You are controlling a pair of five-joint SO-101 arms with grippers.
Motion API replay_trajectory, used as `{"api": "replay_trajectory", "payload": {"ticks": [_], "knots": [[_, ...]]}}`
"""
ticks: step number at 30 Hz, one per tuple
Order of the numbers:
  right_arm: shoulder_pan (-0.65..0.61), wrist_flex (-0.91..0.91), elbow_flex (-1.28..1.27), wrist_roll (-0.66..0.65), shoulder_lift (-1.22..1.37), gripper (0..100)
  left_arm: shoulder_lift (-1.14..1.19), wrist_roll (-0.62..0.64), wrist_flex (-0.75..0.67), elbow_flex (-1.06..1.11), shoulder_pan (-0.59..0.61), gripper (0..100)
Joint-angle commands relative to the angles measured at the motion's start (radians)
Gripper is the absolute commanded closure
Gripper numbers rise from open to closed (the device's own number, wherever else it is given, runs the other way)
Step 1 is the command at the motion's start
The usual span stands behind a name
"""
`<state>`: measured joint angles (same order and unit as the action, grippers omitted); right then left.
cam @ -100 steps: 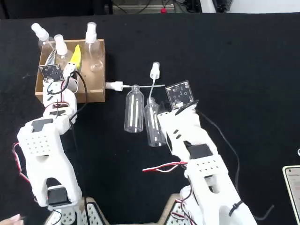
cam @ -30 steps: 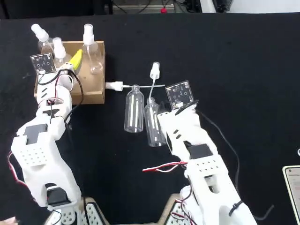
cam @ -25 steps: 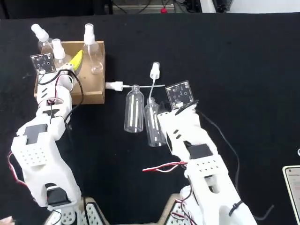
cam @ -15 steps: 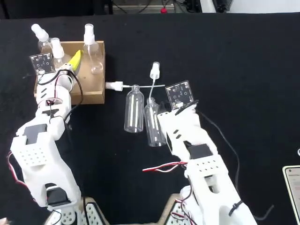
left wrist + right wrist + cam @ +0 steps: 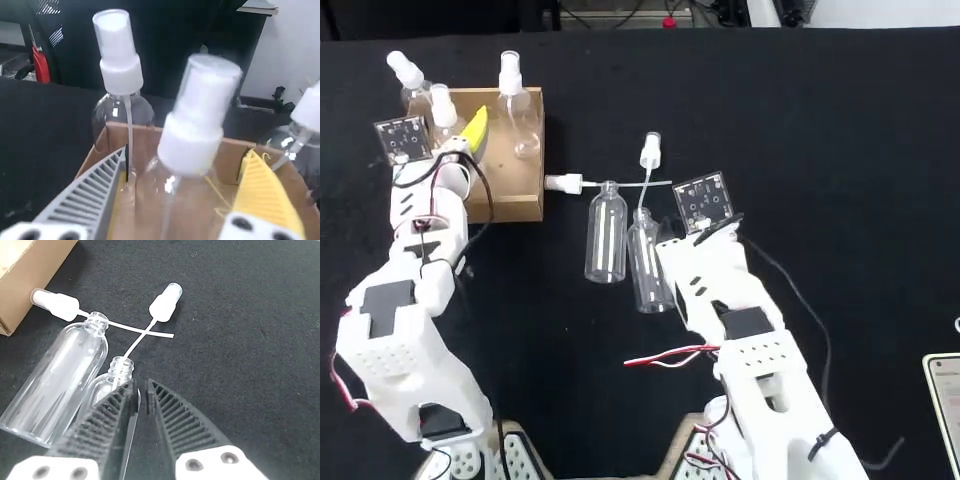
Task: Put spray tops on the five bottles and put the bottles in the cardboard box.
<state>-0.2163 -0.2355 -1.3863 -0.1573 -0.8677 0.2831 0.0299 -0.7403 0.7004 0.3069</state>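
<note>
Right gripper, nearly pressed together, empty. Uncapped bottle just beside it, lying flat, neck pointing away toward loose spray top. Farthest: left gripper at capped bottle in cardboard box; open, not gripping it.

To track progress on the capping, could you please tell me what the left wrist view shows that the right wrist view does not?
Only the left wrist view: three upright capped bottles, with the left gripper around the nearest. Only the right wrist view: two uncapped bottles lying down, two loose spray tops near their necks, and the right gripper over one of them. Both: the cardboard box and the black table.
</note>
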Motion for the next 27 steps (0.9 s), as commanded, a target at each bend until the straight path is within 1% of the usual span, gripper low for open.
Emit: {"api": "replay_trajectory", "payload": {"ticks": [1, 10, 18, 22, 27], "knots": [[0.017, 0.026, 0.019, 0.0, -0.015, 96.6, -0.081, 0.006, -0.011, 0.027, 0.008, 66], [0.017, 0.026, 0.018, 0.0, -0.013, 96.6, -0.233, 0.012, -0.002, 0.105, 0.007, 69], [0.017, 0.028, 0.018, -0.002, -0.013, 96.6, -0.39, 0.011, -0.002, 0.272, 0.005, 70], [0.017, 0.028, 0.018, -0.002, -0.013, 96.6, -0.496, 0.008, -0.002, 0.358, -0.002, 77], [0.017, 0.028, 0.018, -0.002, -0.013, 96.6, -0.658, 0.006, 0.0, 0.458, 0.007, 91]]}}
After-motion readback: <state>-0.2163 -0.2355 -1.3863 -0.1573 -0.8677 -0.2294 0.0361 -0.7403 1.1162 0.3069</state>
